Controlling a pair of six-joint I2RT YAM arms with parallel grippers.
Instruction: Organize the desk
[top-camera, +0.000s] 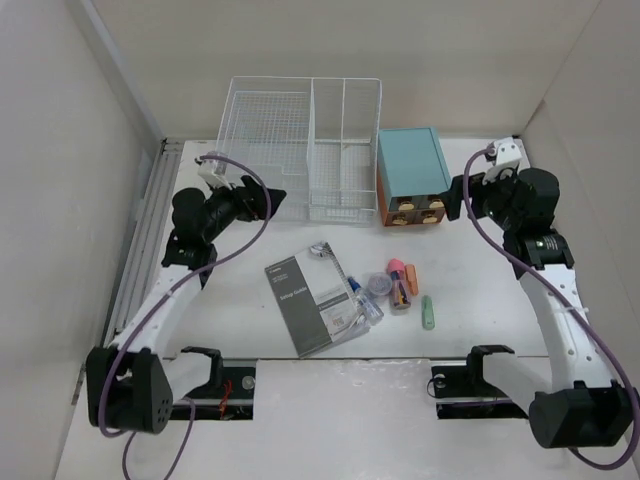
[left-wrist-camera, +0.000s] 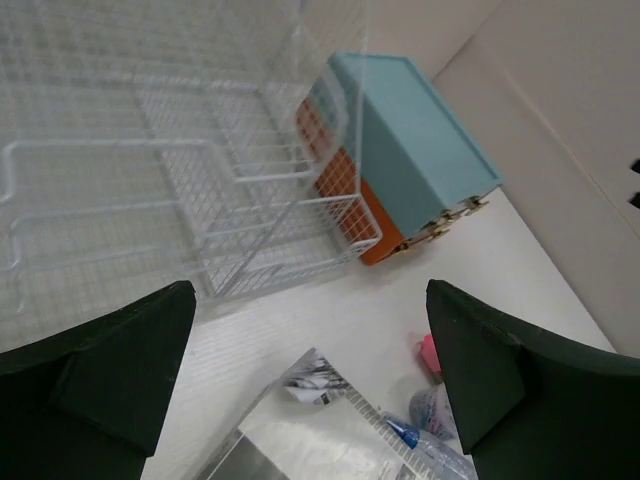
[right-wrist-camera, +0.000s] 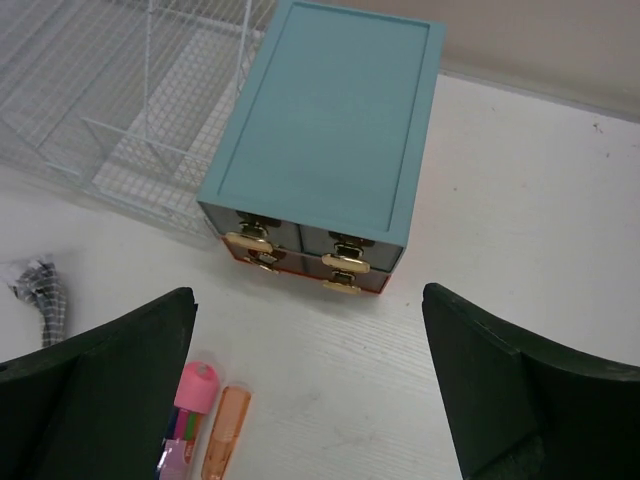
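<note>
- Up by the wire basket (top-camera: 300, 150), left claw (left-wrist-camera: 310, 300) hangs wide open, gripping nothing, touching nothing.
- Right claw (right-wrist-camera: 307, 295) is spread just as wide near the teal drawer box (right-wrist-camera: 330, 130), empty too.
- Desk (top-camera: 470, 300) spreads under both arms, booklet (top-camera: 312, 303) and markers (top-camera: 400, 285) lying at its middle.

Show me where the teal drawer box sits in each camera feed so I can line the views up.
Top external: the teal drawer box is right of centre, towards the far side, just right of the white wire basket.
Left wrist: the box is upper right of centre, partly behind the basket's corner.
Right wrist: the box is at top centre, with the basket at upper left.
Shared landmark: the basket lies on the box's left in all three.
</note>
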